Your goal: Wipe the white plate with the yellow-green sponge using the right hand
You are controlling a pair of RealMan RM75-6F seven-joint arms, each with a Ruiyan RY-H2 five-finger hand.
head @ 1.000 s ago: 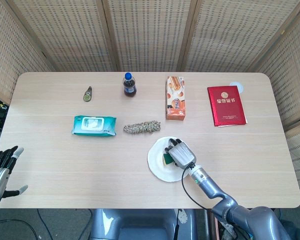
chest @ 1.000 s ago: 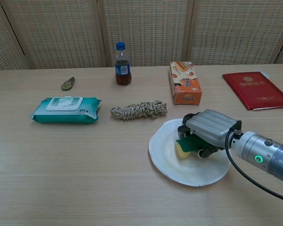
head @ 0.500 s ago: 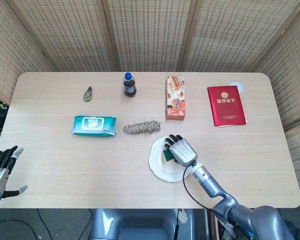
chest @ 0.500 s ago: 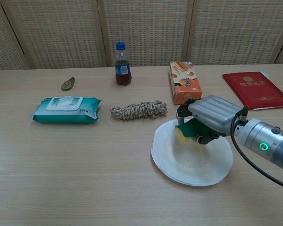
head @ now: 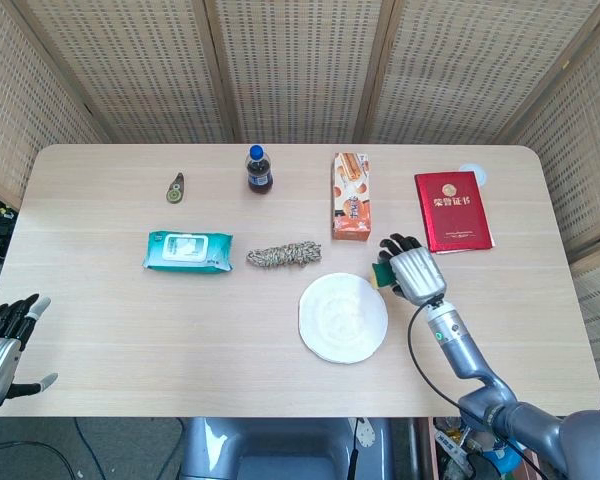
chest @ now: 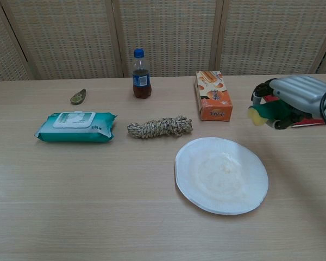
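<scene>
The white plate (head: 343, 317) (chest: 221, 174) lies bare on the table, right of centre. My right hand (head: 411, 271) (chest: 292, 101) is lifted off it, up and to the right of the plate, and grips the yellow-green sponge (head: 380, 273) (chest: 261, 113), whose yellow end pokes out on the left of the fingers. My left hand (head: 2, 344) hangs at the table's front left corner with its fingers apart and nothing in it.
Behind the plate lie a coil of rope (chest: 159, 126), an orange snack box (chest: 213, 95), a cola bottle (chest: 140, 74) and a green wipes pack (chest: 75, 126). A red booklet (head: 452, 211) lies just behind the right hand. A small green object (head: 176, 187) sits far left.
My right hand has lifted the sponge off the plate and carried it up and to the right, clear of the rim. The plate now lies uncovered. The left hand has barely moved.
</scene>
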